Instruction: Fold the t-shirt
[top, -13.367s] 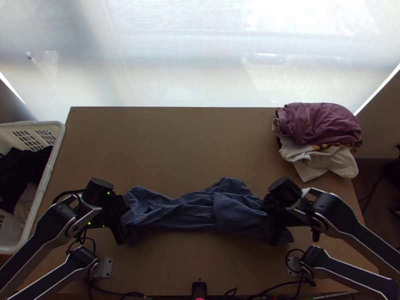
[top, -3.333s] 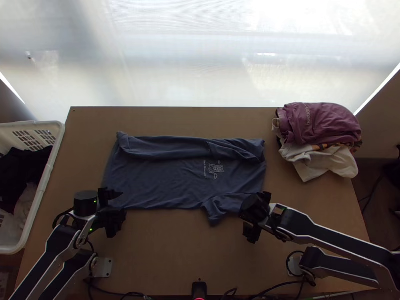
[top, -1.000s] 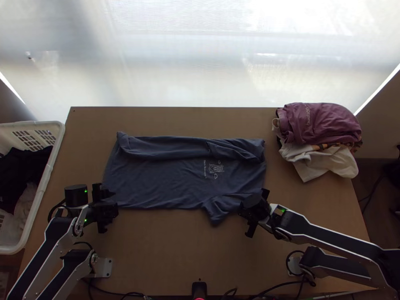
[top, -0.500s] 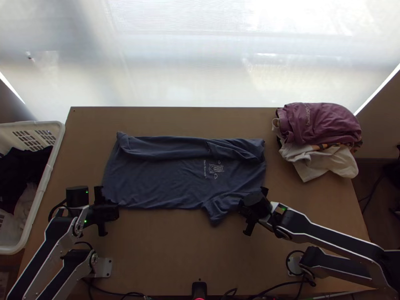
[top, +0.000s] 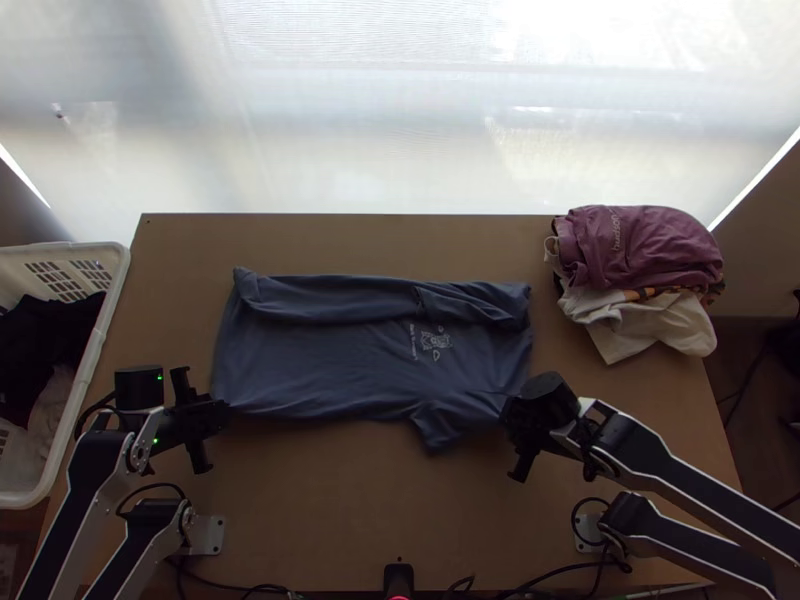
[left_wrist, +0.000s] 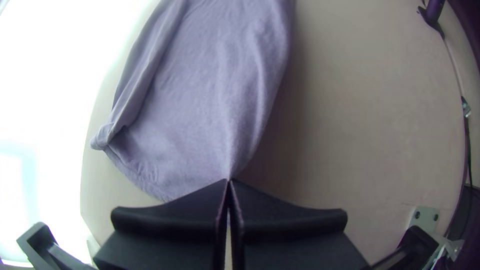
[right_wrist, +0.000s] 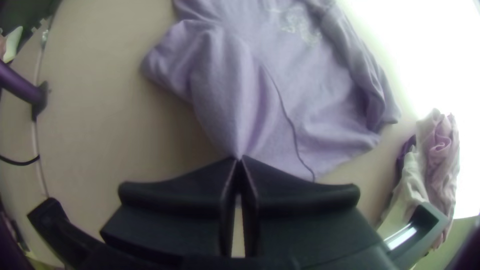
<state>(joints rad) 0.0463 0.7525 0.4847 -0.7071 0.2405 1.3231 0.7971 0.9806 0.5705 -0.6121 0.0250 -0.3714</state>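
Note:
The blue t-shirt (top: 330, 360) lies mostly spread, its far side folded over in a long strip and one sleeve sticking out toward the near edge. At its near left corner is my left gripper (top: 222, 408); in the left wrist view this gripper (left_wrist: 228, 181) is shut on the corner of the shirt (left_wrist: 195, 110), which rises to the fingertips. My right gripper (top: 512, 425) is at the near right corner beside the sleeve. In the right wrist view the right gripper (right_wrist: 239, 159) is shut on the edge of the shirt (right_wrist: 320, 105), pinching it into a peak.
A pile with a purple garment (top: 640, 245) over a white one (top: 650, 325) lies at the table's far right. A white basket (top: 100, 345) with dark and light clothes stands at the left. Bare wooden table (top: 350, 500) lies between the arms.
The left gripper has moved slightly left and the right gripper slightly right. The shirt's near edge has lifted and its print has shifted a little. Much earlier the shirt lay bunched near the arms.

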